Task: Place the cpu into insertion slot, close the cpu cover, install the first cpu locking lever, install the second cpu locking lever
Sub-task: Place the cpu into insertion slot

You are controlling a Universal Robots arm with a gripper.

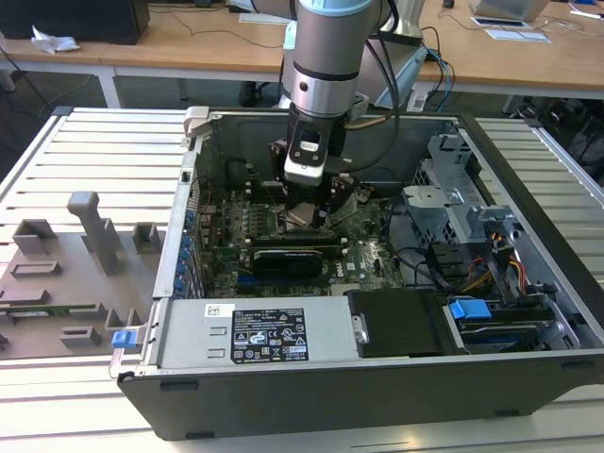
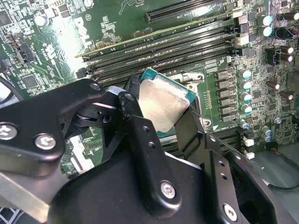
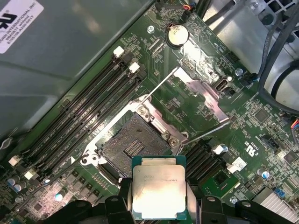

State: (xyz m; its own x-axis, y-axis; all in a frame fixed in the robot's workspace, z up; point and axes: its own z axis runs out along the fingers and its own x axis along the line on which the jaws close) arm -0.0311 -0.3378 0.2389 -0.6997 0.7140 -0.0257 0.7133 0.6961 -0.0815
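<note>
My gripper [image 1: 310, 209] reaches down into the open computer case [image 1: 528, 236], over the motherboard. It is shut on the cpu [image 3: 159, 189], a silver-topped square chip pinched by its edges between two black fingers [image 3: 123, 198]. In the second wrist view the cpu [image 2: 163, 103] hangs tilted above the board. The insertion slot [image 3: 134, 145] lies bare and dark just beside the chip. The cpu cover [image 3: 202, 92] stands swung open past the slot. Two thin wire locking levers [image 3: 160, 86] [image 3: 205, 133] are raised on either side of the cover.
Long memory slots [image 3: 88, 112] run along one side of the socket. The grey power supply [image 1: 255, 330] fills the case's front. A drive cage [image 1: 458, 203] with cables sits at the exterior view's right. A grey fixture plate [image 1: 66, 274] lies outside the case.
</note>
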